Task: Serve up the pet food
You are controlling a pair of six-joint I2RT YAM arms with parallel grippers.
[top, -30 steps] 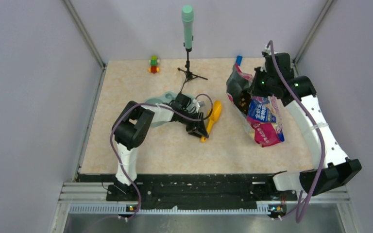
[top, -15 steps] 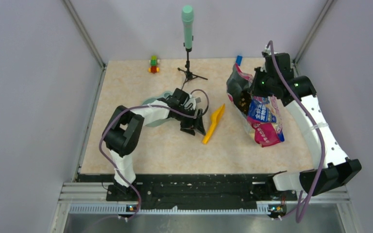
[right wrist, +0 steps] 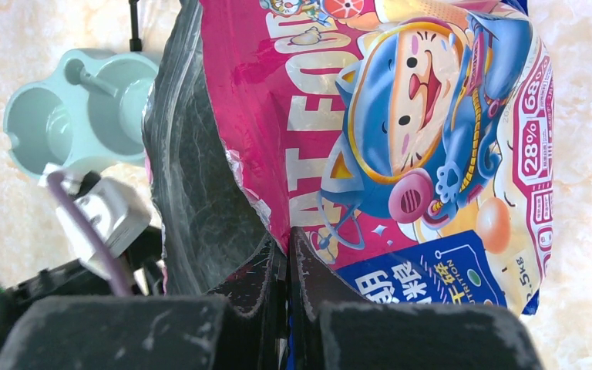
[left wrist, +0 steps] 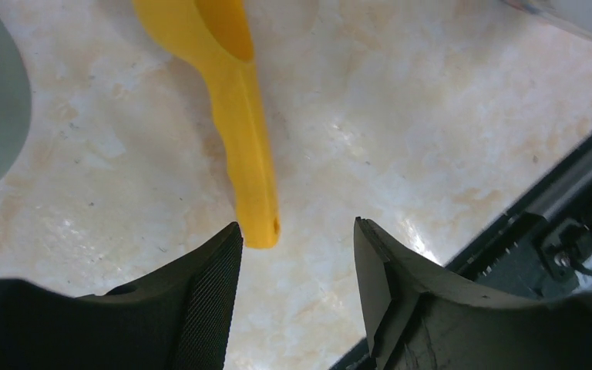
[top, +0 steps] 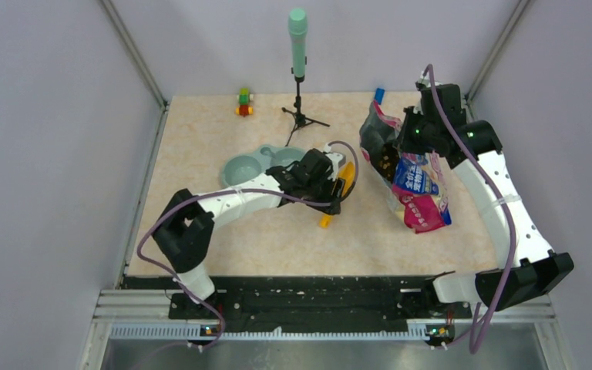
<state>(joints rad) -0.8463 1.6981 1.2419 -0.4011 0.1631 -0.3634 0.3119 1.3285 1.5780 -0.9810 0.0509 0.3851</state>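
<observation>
The pet food (top: 386, 160) shows as brown kibble inside the open mouth of the pink-blue cat food bag (top: 415, 187). My right gripper (top: 415, 132) is shut on the bag's top edge and holds the mouth open; in the right wrist view the gripper (right wrist: 287, 248) pinches the bag (right wrist: 401, 116) and no kibble shows. The yellow scoop (top: 341, 182) lies empty on the table. My left gripper (top: 329, 208) is open over the scoop's handle. In the left wrist view the scoop's handle (left wrist: 248, 154) ends between the open gripper (left wrist: 297, 227), close to the left finger.
A teal double bowl (top: 240, 166) sits left of the scoop and also shows in the right wrist view (right wrist: 23, 116). A green microphone on a stand (top: 298, 46), toy blocks (top: 243, 102) and a blue object (top: 379, 95) stand at the back. The table's black front rail (left wrist: 555, 193) is near.
My left arm has risen and turned, uncovering the bowl, and its gripper is now over the scoop's handle. The scoop has turned slightly. The right arm and bag have not moved.
</observation>
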